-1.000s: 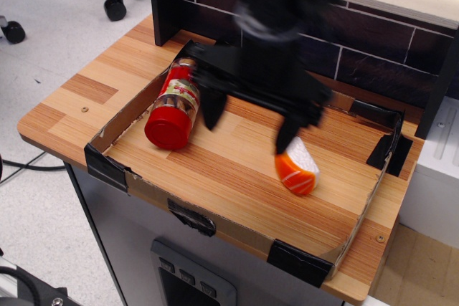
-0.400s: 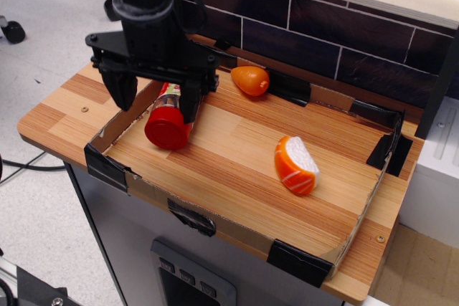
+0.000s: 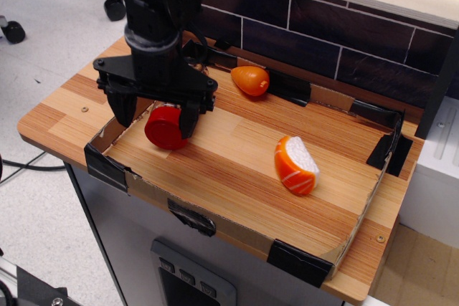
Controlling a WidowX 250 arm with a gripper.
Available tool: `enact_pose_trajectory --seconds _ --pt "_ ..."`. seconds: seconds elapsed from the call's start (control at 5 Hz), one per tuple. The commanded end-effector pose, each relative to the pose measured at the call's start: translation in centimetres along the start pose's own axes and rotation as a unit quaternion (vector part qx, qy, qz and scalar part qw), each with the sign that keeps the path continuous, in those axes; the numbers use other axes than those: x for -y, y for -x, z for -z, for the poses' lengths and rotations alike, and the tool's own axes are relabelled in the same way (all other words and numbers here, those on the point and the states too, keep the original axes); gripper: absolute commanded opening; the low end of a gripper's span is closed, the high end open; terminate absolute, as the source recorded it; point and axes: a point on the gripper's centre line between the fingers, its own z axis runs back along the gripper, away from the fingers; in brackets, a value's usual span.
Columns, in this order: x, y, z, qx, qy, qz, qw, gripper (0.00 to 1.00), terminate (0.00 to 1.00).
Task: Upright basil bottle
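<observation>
The basil bottle [image 3: 166,129] lies on its side at the left end of the cardboard tray [image 3: 237,228], its red cap facing the front. Most of its body is hidden under my arm. My black gripper [image 3: 155,115] hangs directly over the bottle and is open. One finger [image 3: 122,109] is on the bottle's left, by the tray's left wall, and the other finger [image 3: 188,118] is on its right, so the jaws straddle the bottle just behind the cap. I cannot tell whether the fingers touch it.
An orange-and-white sushi piece [image 3: 296,165] lies mid-right in the tray. A small orange teardrop toy [image 3: 250,80] sits at the back. A dark brick wall [image 3: 323,34] rises behind the tray. A white box [image 3: 439,170] stands at the right.
My gripper has swung from the tray's middle to the left and come down over the bottle, now lower around it than before. The bottle and toys have not moved.
</observation>
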Motion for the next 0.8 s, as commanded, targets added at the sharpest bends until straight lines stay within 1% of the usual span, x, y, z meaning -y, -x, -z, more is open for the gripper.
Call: enact_pose_trajectory --seconds 0.0,0.4,0.6 --pt "0.1 -1.3 0.7 0.023 -0.01 -0.011 0.9996 1.0 0.0" --pt "0.5 -1.4 2.0 0.032 -0.012 -0.012 0.9993 1.0 0.0" --pt "0.7 -1.3 2.7 0.029 -0.02 -0.012 0.9993 1.0 0.0"
